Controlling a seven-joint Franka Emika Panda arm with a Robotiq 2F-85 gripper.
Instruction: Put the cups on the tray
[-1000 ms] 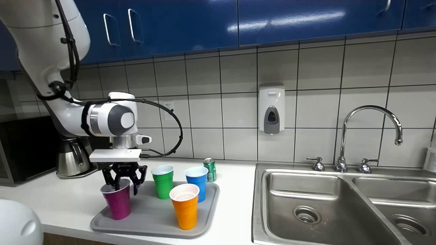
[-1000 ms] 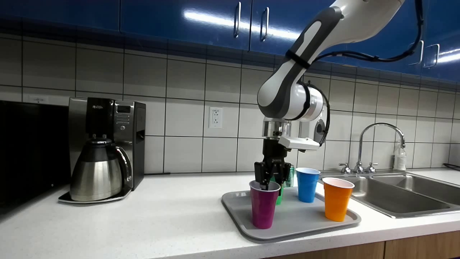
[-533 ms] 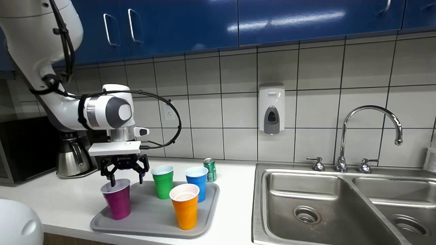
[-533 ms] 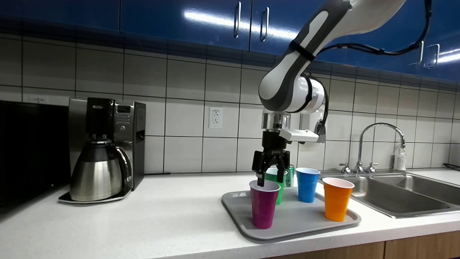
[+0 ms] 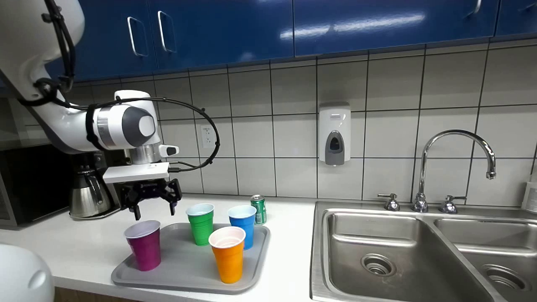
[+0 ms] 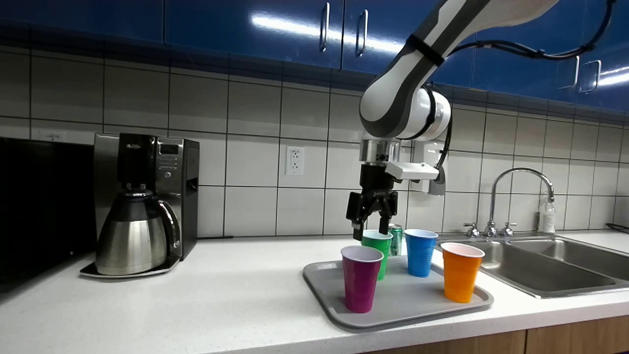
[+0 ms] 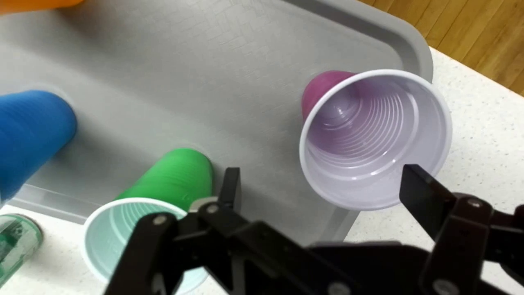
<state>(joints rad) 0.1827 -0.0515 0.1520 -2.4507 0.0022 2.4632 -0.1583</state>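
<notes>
Nearest, by the front edge of the counter (image 5: 289, 260), lies the grey tray (image 5: 184, 268), with rounded corners and a low rim. On its front part stand the purple cup (image 5: 146, 251), near one end, and the orange cup (image 5: 228, 262), near the other, well apart. Farther back are the green cup (image 5: 201, 230) and, beside it, the blue cup (image 5: 248, 235), so all four stand upright on the tray, mouths up.

Above the purple cup hangs the gripper (image 6: 371, 232), pointing down, its two fingers spread apart, near that cup's rim but clear of it. In the wrist view one finger covers a bit of the rim, and the opposite side hides part of the green cup.

Just behind the tray, near the blue cup, a green can (image 5: 259, 209) stands upright on the counter. To the right in both exterior views is the steel sink (image 5: 319, 260), an arched tap (image 5: 423, 172) at its back. Well apart from the tray, the coffee pot (image 6: 131, 241) sits in the coffee maker (image 6: 170, 196). Blue cabinets (image 5: 222, 37) hang above; last comes the tiled wall (image 5: 251, 136), bearing a dispenser (image 5: 334, 134).
</notes>
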